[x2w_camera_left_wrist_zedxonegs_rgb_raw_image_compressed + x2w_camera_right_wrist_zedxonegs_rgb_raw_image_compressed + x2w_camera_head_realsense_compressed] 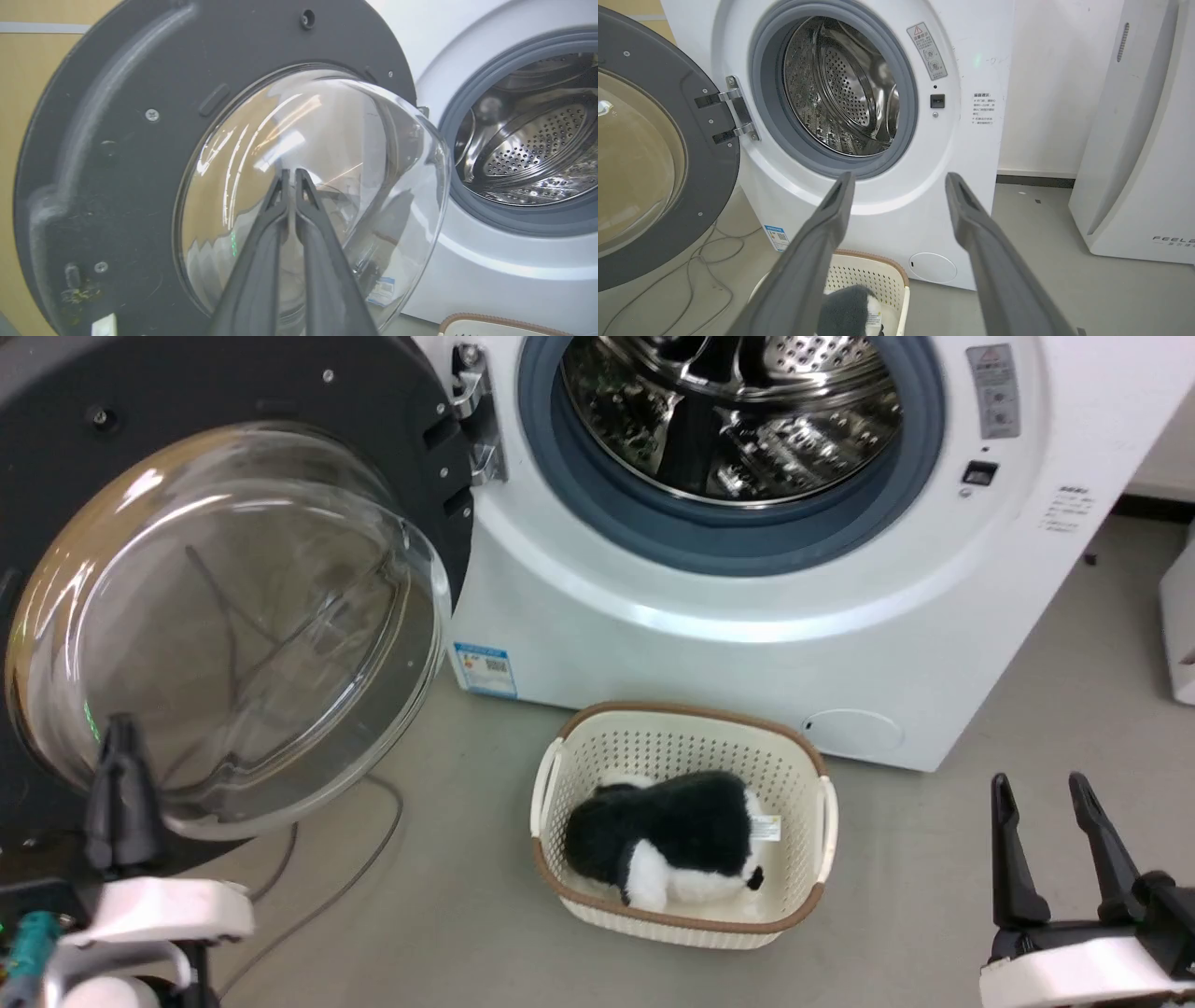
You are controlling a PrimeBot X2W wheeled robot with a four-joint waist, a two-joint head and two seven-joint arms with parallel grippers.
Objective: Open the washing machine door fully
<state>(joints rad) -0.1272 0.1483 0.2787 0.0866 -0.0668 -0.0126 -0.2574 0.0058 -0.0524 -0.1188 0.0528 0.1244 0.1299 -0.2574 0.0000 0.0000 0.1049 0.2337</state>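
The washing machine door (56,457) stands swung wide to the left on its metal hinge (471,415), its inner black face and bulging glass bowl (233,625) turned toward me. The white washing machine (747,635) shows its steel drum (738,411) uncovered. My left gripper (119,733) is shut with nothing in it, its tips at the lower left of the glass bowl (303,196); in the left wrist view the left gripper (292,173) points straight at the glass. My right gripper (1041,789) is open at the lower right, apart from the machine, and the right gripper (900,179) faces the washer (887,205) and the door (668,116).
A cream laundry basket (812,775) holding a black-and-white plush toy (667,835) sits on the grey floor before the washer. Cables (373,840) trail under the door. A white appliance (1139,140) stands to the right of the washer.
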